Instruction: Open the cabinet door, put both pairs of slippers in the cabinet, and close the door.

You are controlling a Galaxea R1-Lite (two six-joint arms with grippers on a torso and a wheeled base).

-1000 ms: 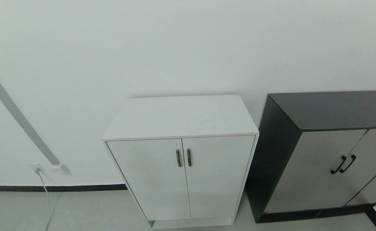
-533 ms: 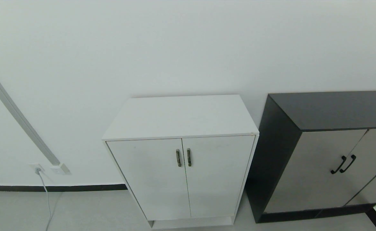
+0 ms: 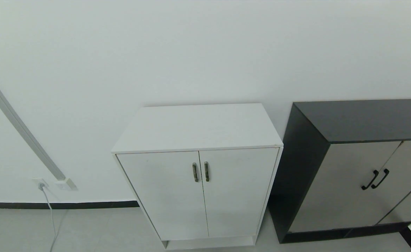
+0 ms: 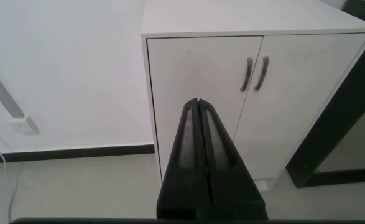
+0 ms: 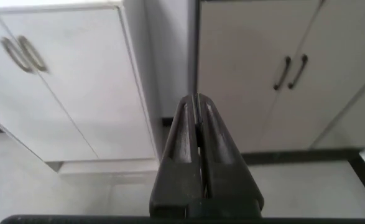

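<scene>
In the head view a grey duct (image 3: pixel 19 126) slants down the wall (image 3: pixel 205 52) at 9 o'clock. It ends beside a socket (image 3: pixel 39 182) at 8 o'clock. A cable (image 3: pixel 51 217) is plugged in there and hangs to the floor (image 3: pixel 96 227). A black skirting (image 3: pixel 58 204) runs along the foot of the wall as far as the cabinet (image 3: pixel 198 129).

The cabinet is white and stands against the wall at 6 o'clock. Its left door (image 3: pixel 163 194) and right door (image 3: pixel 238 189) are both closed. Two upright handles (image 3: pixel 195 172) sit side by side at the seam where the doors meet.

Just beside it, from 3 to 5 o'clock, stands a dark cabinet (image 3: pixel 303 175) with a black top and side. Its grey doors (image 3: pixel 349 185) are closed and carry black handles (image 3: pixel 375 179). A narrow gap separates the two pieces.

In the left wrist view the left tool (image 4: pixel 198 106) is clenched. Its fingers are pressed flat together with nothing between them. It points at the front of the left door and is apart from it. The handles lie off to the side nearer the dark cabinet.

In the right wrist view the right tool (image 5: pixel 198 102) is also clenched and holds nothing. It points at the gap between the two cabinets and touches neither. The floor lies below it.
</scene>
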